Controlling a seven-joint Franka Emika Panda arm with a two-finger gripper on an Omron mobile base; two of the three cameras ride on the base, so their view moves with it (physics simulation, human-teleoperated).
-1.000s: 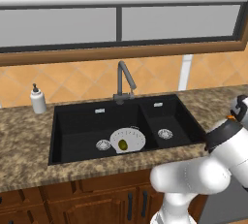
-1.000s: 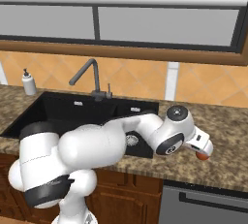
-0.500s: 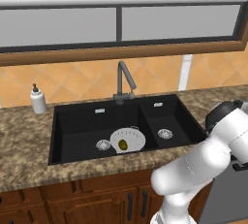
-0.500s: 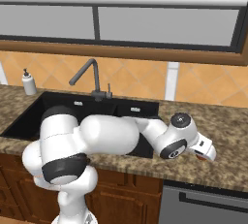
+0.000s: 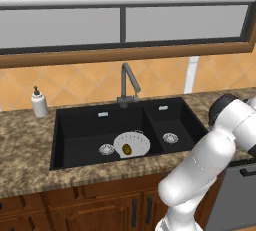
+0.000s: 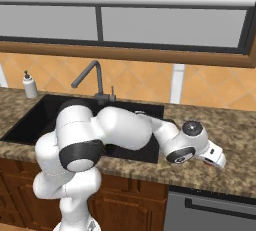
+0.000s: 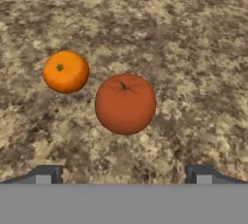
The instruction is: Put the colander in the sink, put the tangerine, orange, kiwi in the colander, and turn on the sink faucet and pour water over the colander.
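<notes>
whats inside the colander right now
One kiwi lies in the colander, which sits in the wide basin of the sink. No orange-coloured fruit shows in it. The kiwi covers the patch of colander floor under it, so that can't be seen.

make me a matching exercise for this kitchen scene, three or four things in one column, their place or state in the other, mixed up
Things:
1. small olive-green oval kiwi
2. round white-grey perforated colander
3. larger round orange fruit
4. white soap dispenser bottle

Places or states:
A. on the speckled counter, left of the black double-basin sink
B. on the counter, centred between the open jaws in the hand view
C. inside the colander
D. in the wide basin

Pairs: 1-C, 2-D, 3-B, 4-A
</notes>
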